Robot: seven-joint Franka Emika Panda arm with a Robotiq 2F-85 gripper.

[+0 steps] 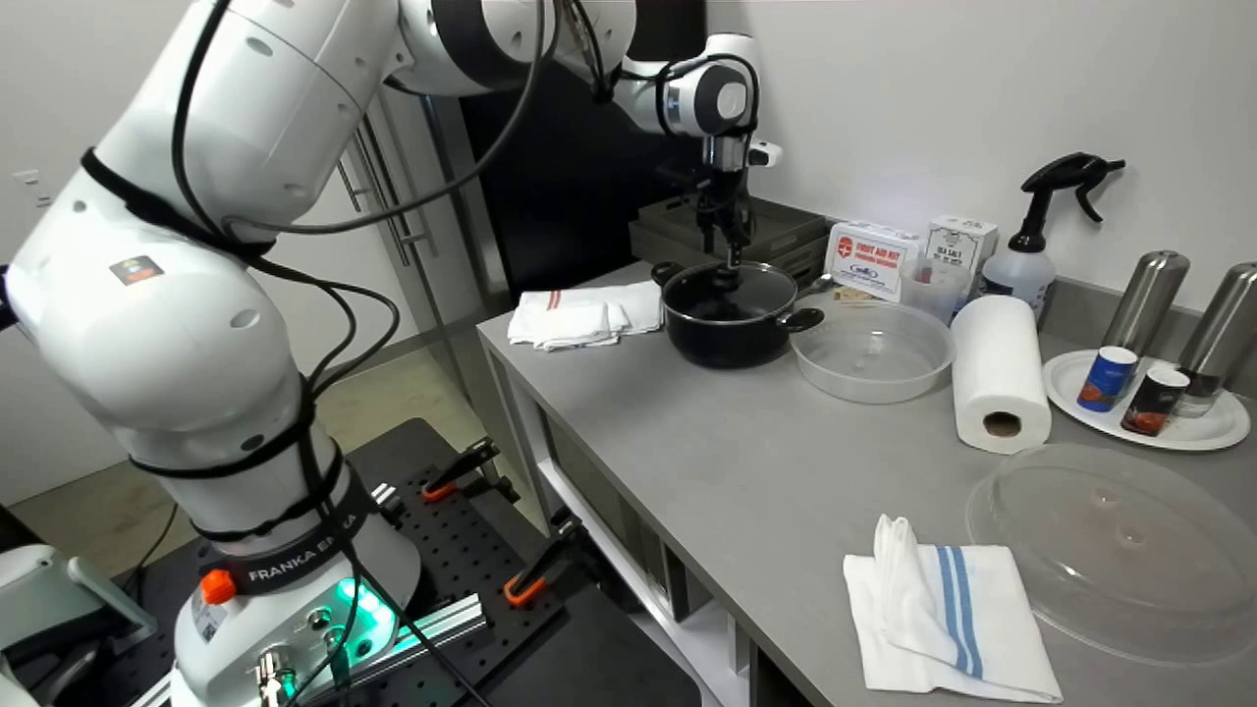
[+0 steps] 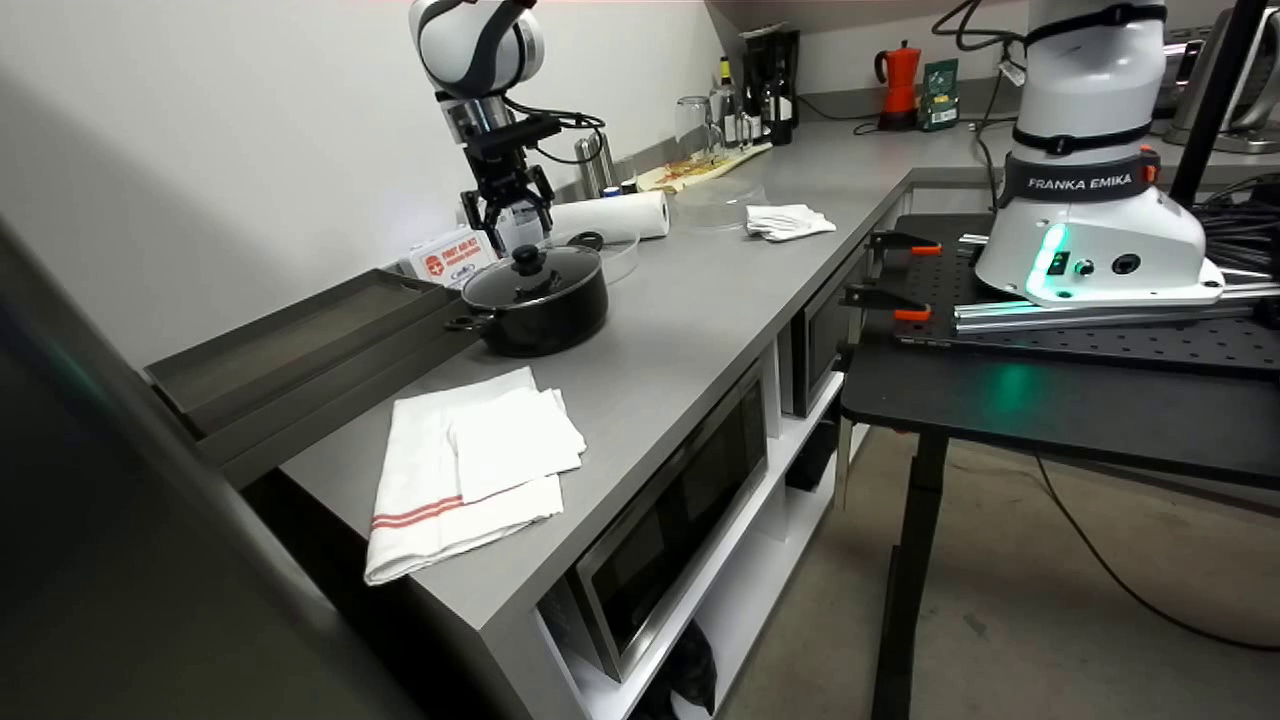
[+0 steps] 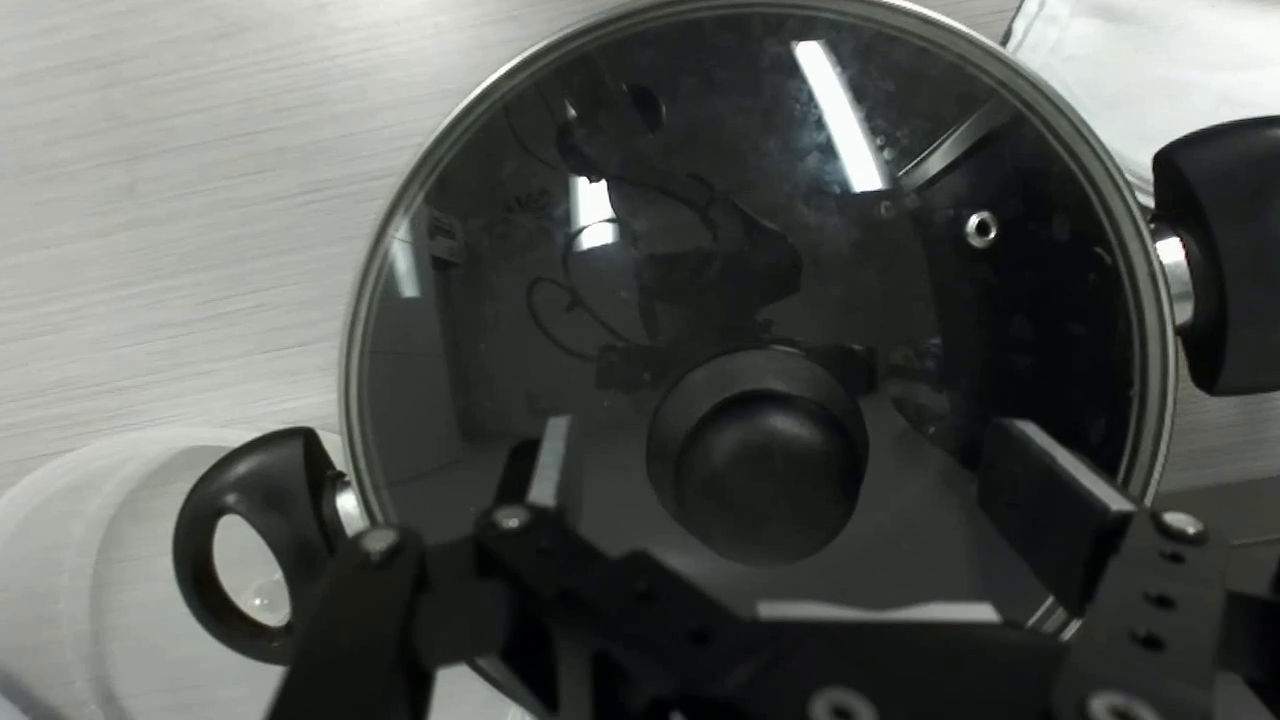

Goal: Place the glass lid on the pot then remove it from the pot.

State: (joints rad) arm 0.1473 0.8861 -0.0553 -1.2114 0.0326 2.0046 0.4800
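The glass lid (image 1: 695, 295) lies on top of the black pot (image 1: 732, 344), its metal rim level with the pot's rim. In an exterior view the lid (image 2: 500, 287) also shows seated on the pot (image 2: 555, 325), with its black knob upright. In the wrist view the lid (image 3: 600, 340) fills the middle, and a pot handle (image 3: 1235, 250) sticks out at the right. My gripper (image 3: 800, 465) is open, its fingers apart on either side of the knob, touching nothing that I can see. The gripper shows above the lid in both exterior views (image 1: 722, 247) (image 2: 522, 235).
A clear bowl (image 1: 869, 363) stands close beside one pot handle. A folded towel (image 1: 589, 312) lies at the other side. Dark stacked trays (image 2: 320, 350) and a first aid box (image 1: 869, 257) stand behind the pot. A paper roll (image 1: 997, 373) lies farther along.
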